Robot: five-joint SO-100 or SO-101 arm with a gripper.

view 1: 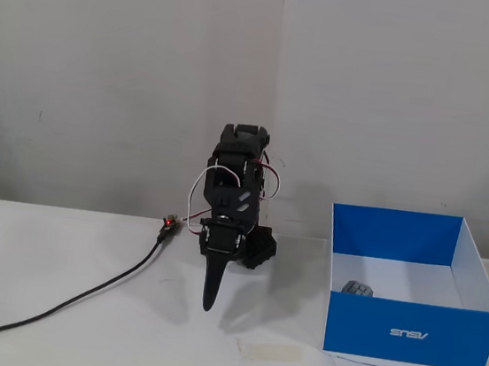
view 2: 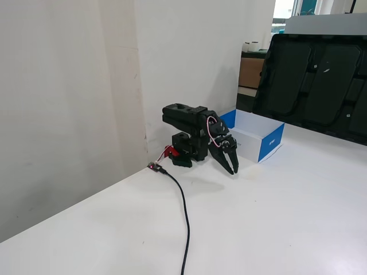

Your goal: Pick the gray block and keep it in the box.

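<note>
Front-facing fixed view, centre of frame: the black arm (view 1: 234, 195) is folded low over its base, with the gripper (view 1: 209, 299) pointing down at the white table (view 1: 73, 341). From this side the two fingers overlap into a single dark point, and nothing lies between them. In the side-on fixed view, the gripper (view 2: 232, 168) sits just right of centre, its fingers close together with only a thin gap at the tips, so the pincer reads as closed or nearly so and carries nothing.

Right of the frame in the front view: the box (view 1: 409, 333) stands on the table with its blue front wall bearing a small white logo (printed upside down). The gray block (view 1: 357, 289) lies inside the box, on the white floor at the left front corner, partly hidden behind the front wall. In the side-on view the box (view 2: 269, 143) appears beyond the arm, well apart from the gripper; the block cannot be seen there.

Lower left of both fixed views: a black cable (view 1: 60, 308) runs across the table to a small red-lit connector (view 1: 168, 223) beside the arm's base.
</note>
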